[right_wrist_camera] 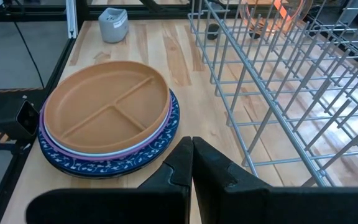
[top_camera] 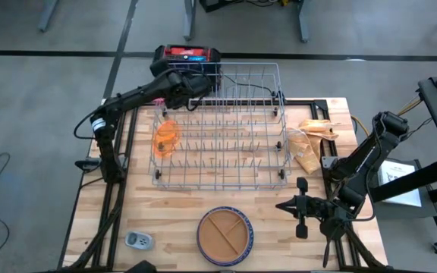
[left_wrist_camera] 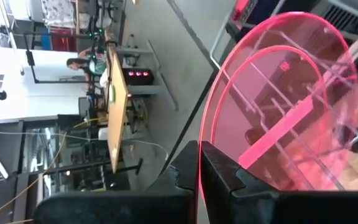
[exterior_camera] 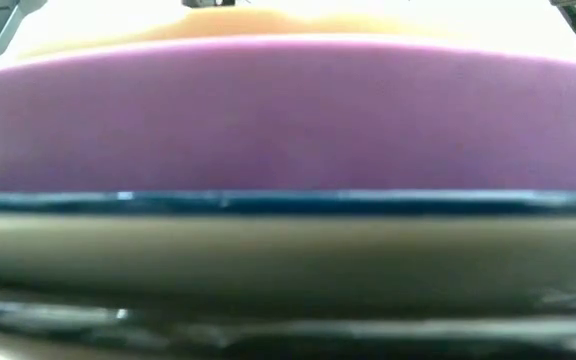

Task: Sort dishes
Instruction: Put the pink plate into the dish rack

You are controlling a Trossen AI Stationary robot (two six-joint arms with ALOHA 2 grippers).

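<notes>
My left gripper (top_camera: 165, 114) is over the far left part of the wire rack (top_camera: 226, 129) and is shut on a translucent pink-orange plate (left_wrist_camera: 278, 106), which also shows in the high view (top_camera: 165, 140). A stack of plates (top_camera: 224, 235) lies at the table's near edge, with the brown divided plate (right_wrist_camera: 107, 109) on top, white and purple ones under it, and a blue speckled one (right_wrist_camera: 166, 134) at the bottom. My right gripper (top_camera: 300, 206) is shut and empty, level over the table, right of the stack. The purple plate (exterior_camera: 288, 110) fills the low view. My left gripper pinches the translucent plate's rim (left_wrist_camera: 202, 168) between its two fingers. The plate is held up beyond the fingers, over the rack's wires. I cannot tell whether its far edge rests on the rack.
Two crumpled tan pieces (top_camera: 309, 144) lie on the table right of the rack. A small grey-white device (top_camera: 137, 240) sits at the near left. A red and black box (top_camera: 188, 54) stands behind the rack. Bare wood lies between the rack and the stack.
</notes>
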